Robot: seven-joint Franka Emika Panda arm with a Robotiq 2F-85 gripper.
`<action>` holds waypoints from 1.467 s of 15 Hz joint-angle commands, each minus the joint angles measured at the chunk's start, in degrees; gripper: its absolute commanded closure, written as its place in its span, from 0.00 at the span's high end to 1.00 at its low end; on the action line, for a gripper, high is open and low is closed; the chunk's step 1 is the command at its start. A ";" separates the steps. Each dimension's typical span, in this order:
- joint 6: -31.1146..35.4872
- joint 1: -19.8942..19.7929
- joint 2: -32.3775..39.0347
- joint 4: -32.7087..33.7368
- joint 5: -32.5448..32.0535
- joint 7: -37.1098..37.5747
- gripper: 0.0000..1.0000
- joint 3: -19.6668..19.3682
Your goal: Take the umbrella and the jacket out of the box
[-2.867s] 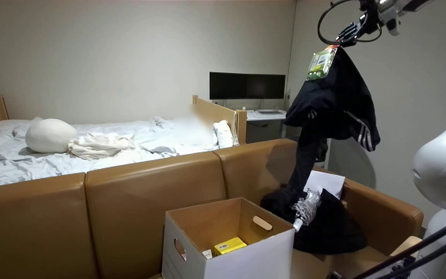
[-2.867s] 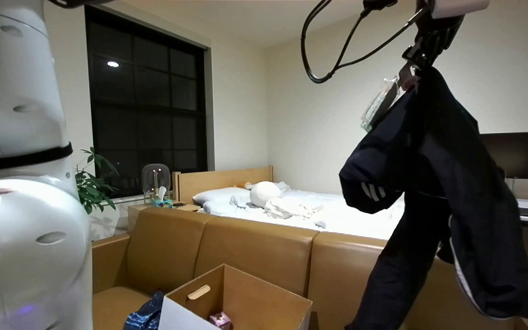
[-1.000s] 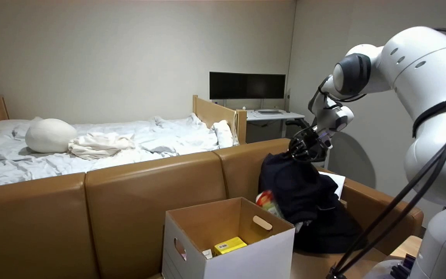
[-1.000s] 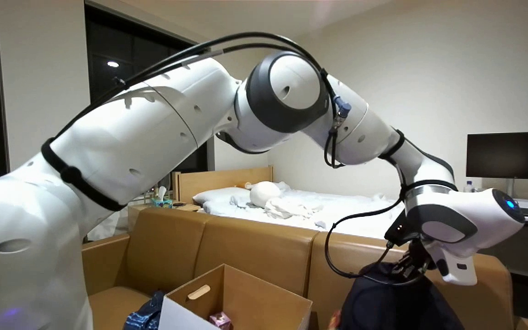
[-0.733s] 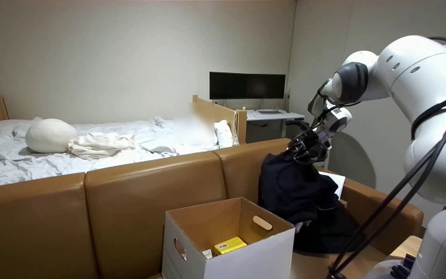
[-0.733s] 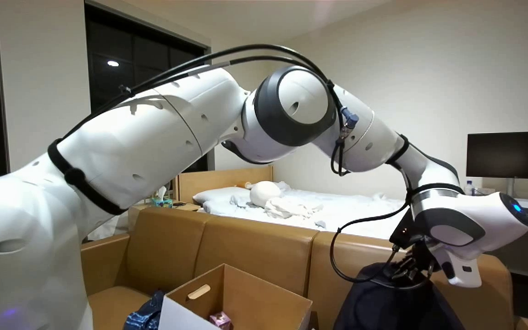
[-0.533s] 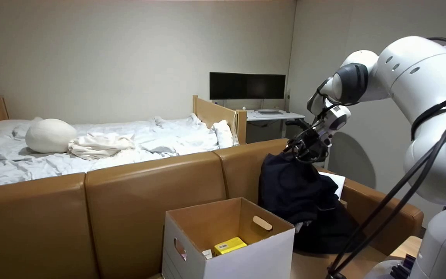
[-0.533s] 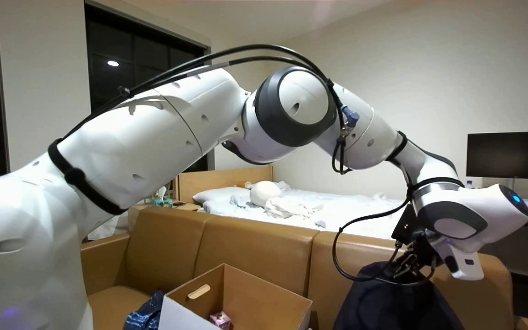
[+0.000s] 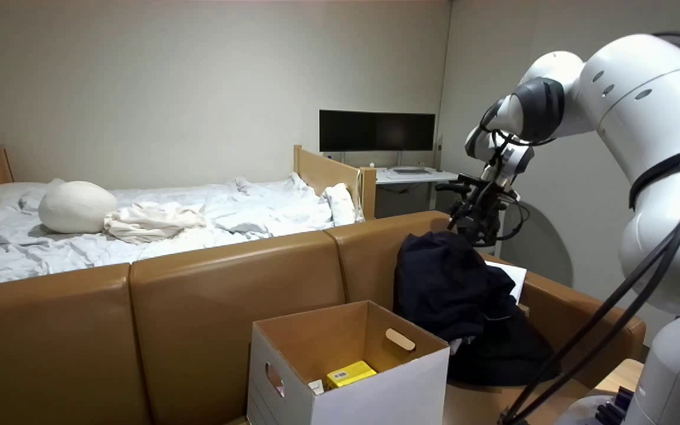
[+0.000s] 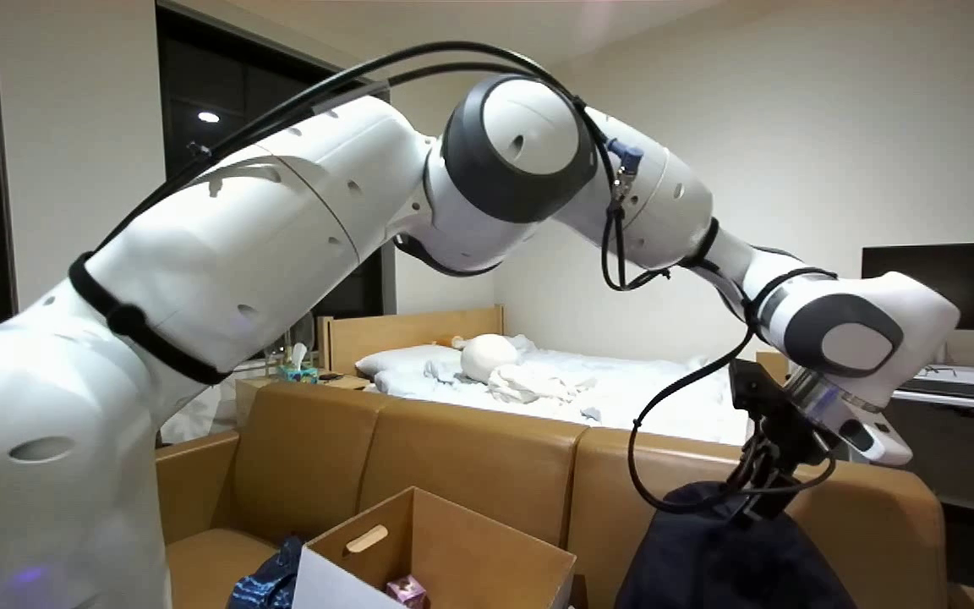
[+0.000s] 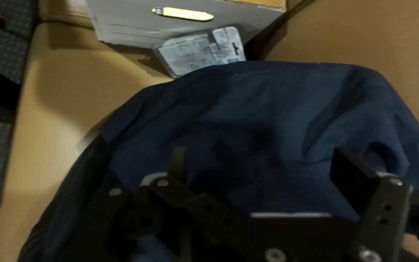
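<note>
"Jacket (image 9: 446, 283) first: where does it lie?"

"Heaped on the sofa seat (image 11: 46, 156) beside the armrest (image 9: 570, 307), leaning on the backrest (image 9: 239, 283); out of the white cardboard box (image 9: 381, 386), which stands near. A printed retail pack (image 11: 200, 51) lies between the two. Heap is navy above, black below; cannot tell if that is one garment. Umbrella: not made out, possibly underneath."

"Gripper (image 11: 260, 163) state?"

"Fingers (image 11: 351, 178) spread wide apart over the navy part, no fold seen pinched between them. Tip contact: cannot tell."

"Step in hand, and how to do it well?"

"Judged: letting go of the jacket. Hold the fingers wide, back off slowly along the gripper's own slant, and rise clear of the heap before any sideways swing. A loose fold could snag on a finger; watch the cable loop (image 10: 637, 423) too, since in an exterior view it crosses the heap's top. A tug might drag the pile toward the seat's front edge."

"Arm (image 10: 276, 211) pose?"

"Arched: elbow high, forearm sloping down, wrist bent sharply. Gripper points down at a slant, not plumb, at the jacket's crest."
</note>
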 commanded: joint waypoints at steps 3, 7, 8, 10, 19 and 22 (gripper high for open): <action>8.04 10.56 -15.58 -18.64 -12.35 -8.28 1.00 -6.46; 19.35 13.58 -25.27 -29.38 -25.47 -8.43 1.00 -3.57; 21.32 14.63 -27.64 -32.12 -29.16 -8.03 1.00 -3.25; 24.90 16.41 -32.35 -37.55 -35.91 -7.69 1.00 -2.56; 30.29 16.90 -42.40 -49.01 -45.80 -6.12 1.00 2.38; 30.28 16.62 -41.18 -47.74 -45.81 -6.11 1.00 2.35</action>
